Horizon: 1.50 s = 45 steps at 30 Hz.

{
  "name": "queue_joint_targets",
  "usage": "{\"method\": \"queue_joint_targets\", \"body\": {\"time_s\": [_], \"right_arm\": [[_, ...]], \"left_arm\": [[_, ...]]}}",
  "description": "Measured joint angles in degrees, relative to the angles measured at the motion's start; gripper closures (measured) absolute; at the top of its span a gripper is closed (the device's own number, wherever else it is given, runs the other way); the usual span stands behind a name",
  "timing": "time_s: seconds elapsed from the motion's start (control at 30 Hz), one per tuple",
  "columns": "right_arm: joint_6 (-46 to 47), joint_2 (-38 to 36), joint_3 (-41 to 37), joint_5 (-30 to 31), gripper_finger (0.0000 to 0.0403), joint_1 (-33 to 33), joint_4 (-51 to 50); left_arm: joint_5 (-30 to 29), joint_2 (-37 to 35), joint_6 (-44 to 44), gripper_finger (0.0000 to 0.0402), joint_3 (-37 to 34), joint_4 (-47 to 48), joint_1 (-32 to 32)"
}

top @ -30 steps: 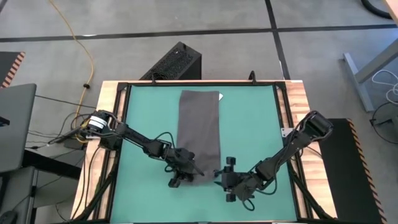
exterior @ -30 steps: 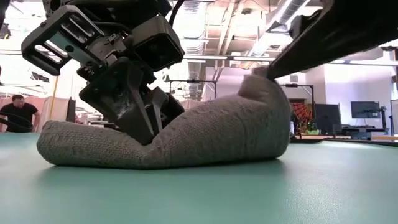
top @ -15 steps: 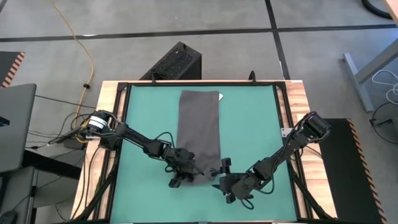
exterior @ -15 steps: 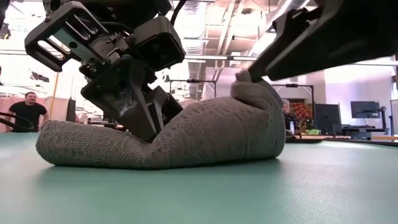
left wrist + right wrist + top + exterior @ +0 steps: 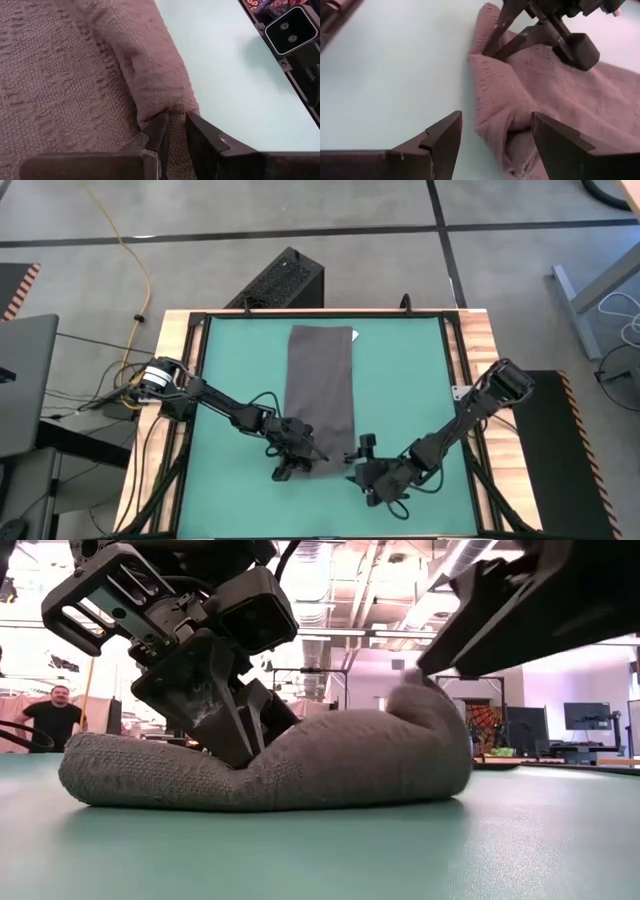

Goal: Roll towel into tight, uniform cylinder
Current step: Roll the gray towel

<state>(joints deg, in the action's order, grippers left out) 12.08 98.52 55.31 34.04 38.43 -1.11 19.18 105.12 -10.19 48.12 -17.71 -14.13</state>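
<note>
Since a second ago our right tool (image 5: 358, 472) has spread its fingers wide and let go of the towel (image 5: 321, 385), whose lifted corner has slumped back a little; our left tool (image 5: 300, 463) has not shifted.

We have the towel lying lengthwise down the middle of the green table (image 5: 400, 380), its near end curled into the first fold of a roll. Our left tool sits on that end's left part, fingers nearly closed and pinching the fold. Our right tool, holding nothing, hangs at the same end's right corner.

To roll well, we judge both tools should take the fold at matching spots across the towel's width and turn it together, keeping the edge straight and snug.

Our low view shows the fold's uneven height, taller toward the right tool; the high view hides that but shows the flat remainder and the white tag (image 5: 354, 334) at the towel's far corner.
</note>
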Motion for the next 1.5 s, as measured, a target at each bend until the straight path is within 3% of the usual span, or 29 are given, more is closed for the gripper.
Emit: {"method": "queue_joint_targets", "body": {"time_s": [0.3,0.57,0.87,1.03,1.5], "right_arm": [[9.35,0.02,5.97,-0.56,0.0139,4.54,-13.18],[3.89,0.86,8.26,10.14,0.0139,3.10,-10.79],[2.71,5.87,8.22,9.20,0.0139,-3.64,-4.78],[9.39,5.81,8.17,6.36,0.0139,-2.75,-8.39],[14.98,11.42,8.15,6.36,0.0139,-0.71,-8.85]], "left_arm": [[0.00,0.00,0.48,0.0345,0.00,0.19,0.24],[-0.13,0.00,0.74,0.0345,0.00,0.17,0.26],[-0.28,0.00,0.79,0.0345,0.00,0.14,0.28],[0.03,0.00,2.12,0.0345,0.02,0.24,0.30],[1.34,0.00,2.13,0.0345,0.04,0.24,0.31]]}}
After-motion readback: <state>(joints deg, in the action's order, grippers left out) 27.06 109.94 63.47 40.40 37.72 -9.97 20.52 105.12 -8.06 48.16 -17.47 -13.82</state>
